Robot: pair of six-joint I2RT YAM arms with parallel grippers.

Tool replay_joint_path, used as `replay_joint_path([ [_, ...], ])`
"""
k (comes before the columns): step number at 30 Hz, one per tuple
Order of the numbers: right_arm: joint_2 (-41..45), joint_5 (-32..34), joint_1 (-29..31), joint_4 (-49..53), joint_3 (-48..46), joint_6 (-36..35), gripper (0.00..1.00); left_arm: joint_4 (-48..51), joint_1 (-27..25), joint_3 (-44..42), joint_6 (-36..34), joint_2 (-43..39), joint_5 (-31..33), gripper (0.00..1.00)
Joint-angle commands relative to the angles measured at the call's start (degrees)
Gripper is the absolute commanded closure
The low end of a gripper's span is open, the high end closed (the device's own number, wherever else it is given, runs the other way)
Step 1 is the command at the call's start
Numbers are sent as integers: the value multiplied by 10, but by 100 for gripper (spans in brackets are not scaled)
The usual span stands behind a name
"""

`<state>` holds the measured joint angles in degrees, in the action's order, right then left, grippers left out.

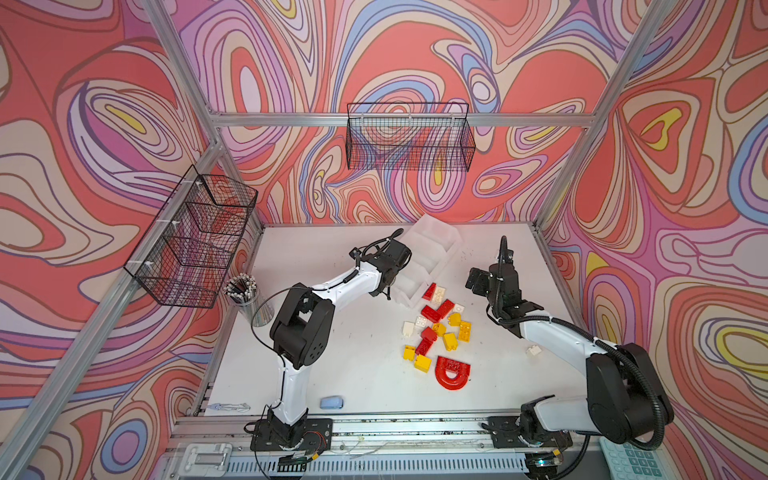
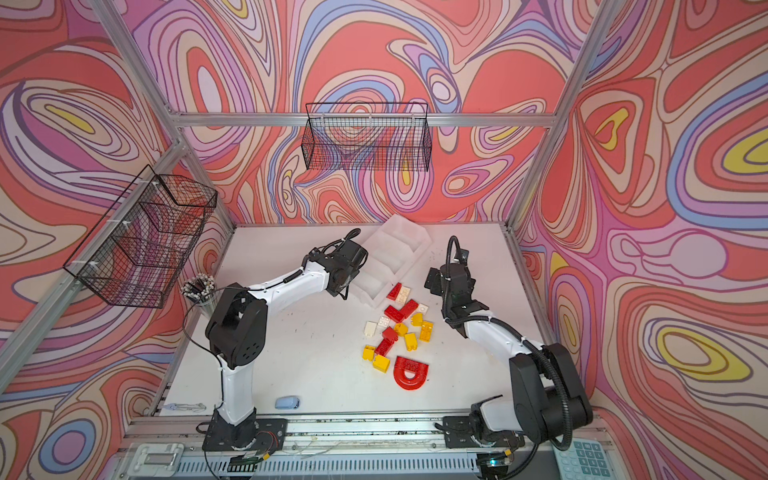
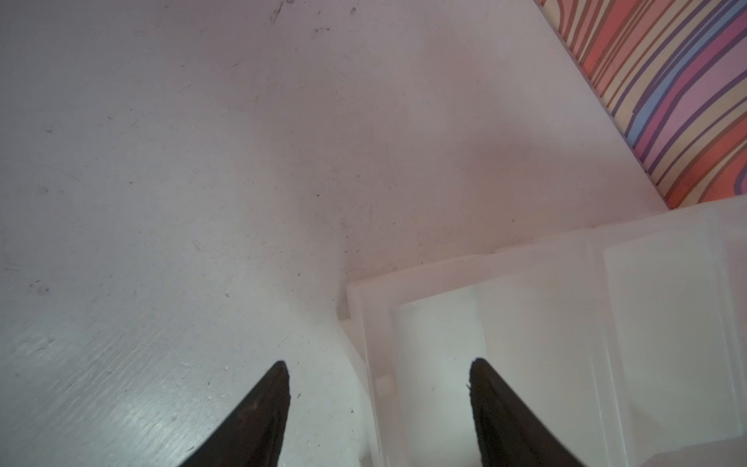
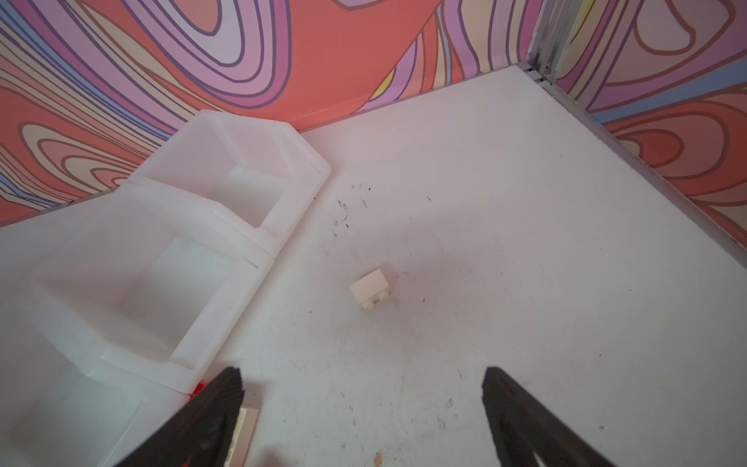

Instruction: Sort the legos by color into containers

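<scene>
Three bins (image 1: 436,232) are sitting joined in a row, long axis running diagonally from mid-table toward the back wall. My left claw (image 3: 380,364) is hanging half spread, straddling the end bin's wall and clamping nothing. Legos (image 1: 438,328) are lying loose just right of the bins' near end: about six red, counting the arch (image 1: 453,372) nearest the front, six yellow and four cream. My right claw (image 4: 359,374) is gaping wide and holding nothing. One cream brick (image 4: 372,291) is sitting ahead of it, and a stray (image 1: 533,350) is lying by my right arm.
</scene>
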<state>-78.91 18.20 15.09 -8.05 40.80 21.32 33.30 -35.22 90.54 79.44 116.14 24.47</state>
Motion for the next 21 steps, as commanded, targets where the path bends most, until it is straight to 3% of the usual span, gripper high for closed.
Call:
replay_joint_path([
  [1, 5, -7, 2, -4, -2, 7, 3, 36, 1, 37, -20, 28, 17, 41],
  [6, 8, -10, 2, -3, -3, 7, 4, 72, 14, 99, -53, 68, 6, 61],
  [15, 1, -12, 2, -3, 3, 4, 5, 69, 33, 109, -110, 85, -1, 85],
  [21, -3, -12, 2, -1, 6, 2, 5, 52, 58, 165, -226, 117, -47, 100],
])
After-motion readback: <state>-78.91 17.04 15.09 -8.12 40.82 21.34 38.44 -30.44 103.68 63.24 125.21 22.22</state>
